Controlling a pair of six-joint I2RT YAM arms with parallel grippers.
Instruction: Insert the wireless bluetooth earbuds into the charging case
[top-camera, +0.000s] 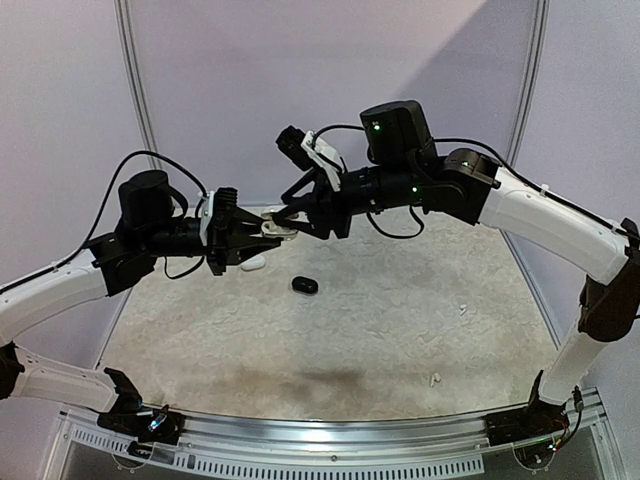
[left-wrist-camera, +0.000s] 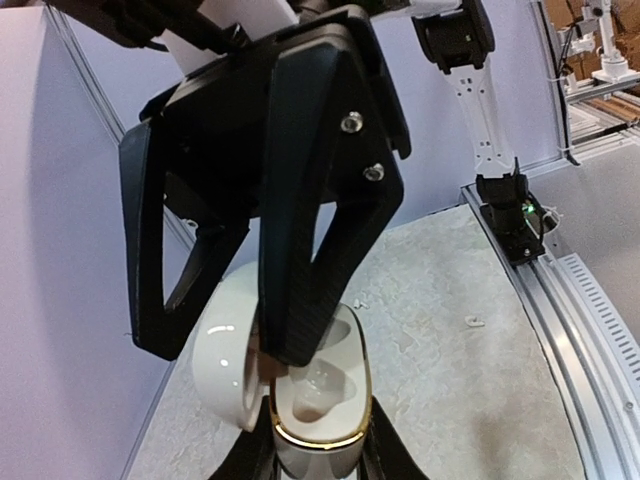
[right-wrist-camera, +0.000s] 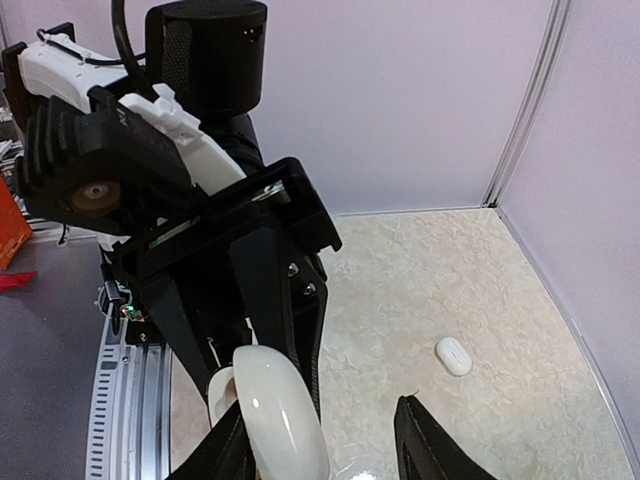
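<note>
1. Nearest the top camera, a metal rail (top-camera: 330, 440) runs along the table's (top-camera: 350, 340) near edge, with both arm bases on it.
2. The left gripper (top-camera: 258, 235) is clamped on the base of the charging case (left-wrist-camera: 315, 415) and holds it up off the table. The case is white with a gold rim, and its lid is swung open to the back.
3. A closed white case (top-camera: 252, 264) lies on the table just below that gripper.
4. The right gripper (right-wrist-camera: 325, 450) reaches in from the right, its fingers parted with the case's open lid between them. One finger (left-wrist-camera: 300, 300) dips at the case's open mouth and hides much of the wells. Whether a bud sits inside cannot be told.
5. A black case (top-camera: 304, 285) rests on the table below and between the two grippers.
6. A white earbud (top-camera: 462, 308) lies on the table well to the right, far from both grippers and the held case.
7. A second earbud (top-camera: 435, 380) lies nearer the rail, also well apart from them.
</note>
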